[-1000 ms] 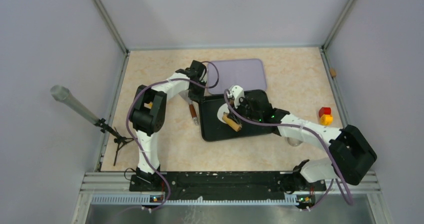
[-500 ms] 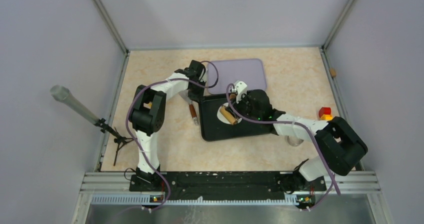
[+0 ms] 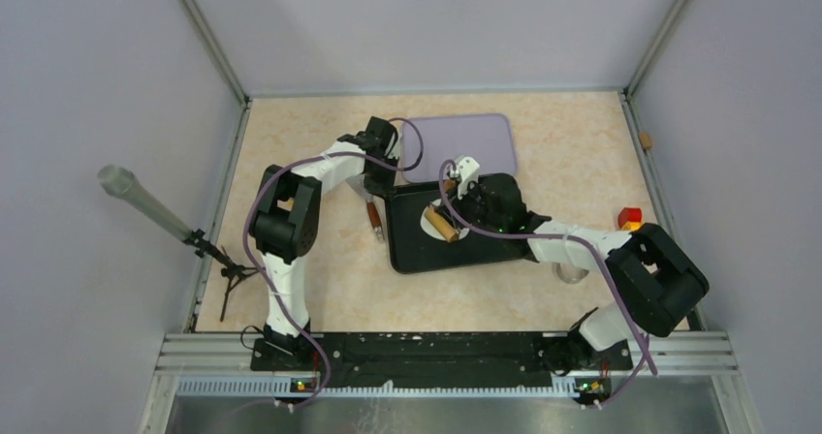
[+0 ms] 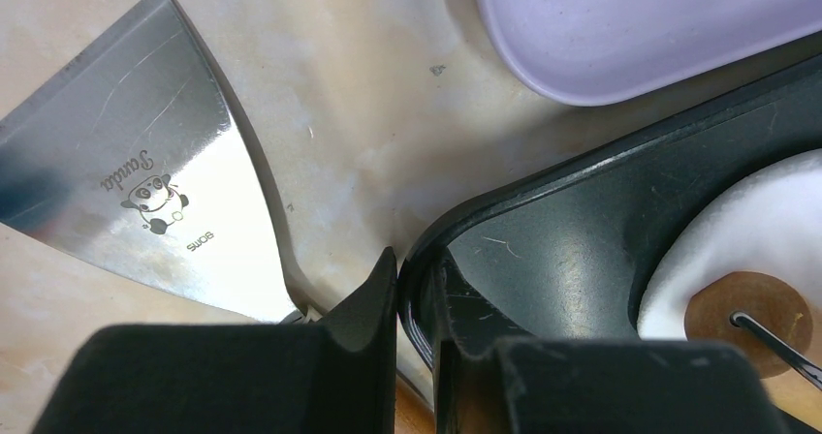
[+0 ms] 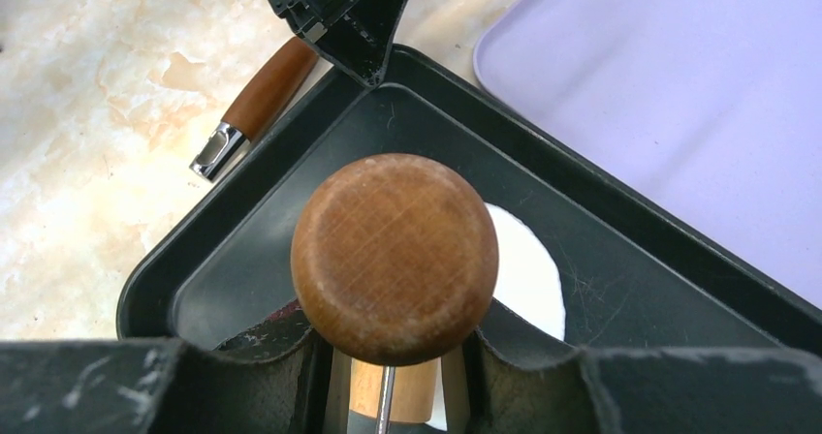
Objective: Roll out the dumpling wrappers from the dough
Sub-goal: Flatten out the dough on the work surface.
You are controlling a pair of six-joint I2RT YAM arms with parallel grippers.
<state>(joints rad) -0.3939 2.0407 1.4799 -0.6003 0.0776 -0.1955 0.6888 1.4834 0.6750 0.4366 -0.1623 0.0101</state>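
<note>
Now dough (image 5: 528, 274) under pin (image 5: 395, 258), rt tool (image 5: 393, 366)

The table (image 3: 320, 289) has a pale, stone-look top, and a black tray (image 3: 417, 255) lies flat near its middle. A light purple tray (image 3: 475, 139) lies just behind the black tray, and a scraper (image 3: 373, 216) with a brown wooden handle and a shiny blade lies just to its left. Well off to its right are a red block (image 3: 630, 215) and a yellow block (image 3: 630, 228), close together, and a small clear glass dish (image 3: 572, 275) sits near its front right corner.
</note>
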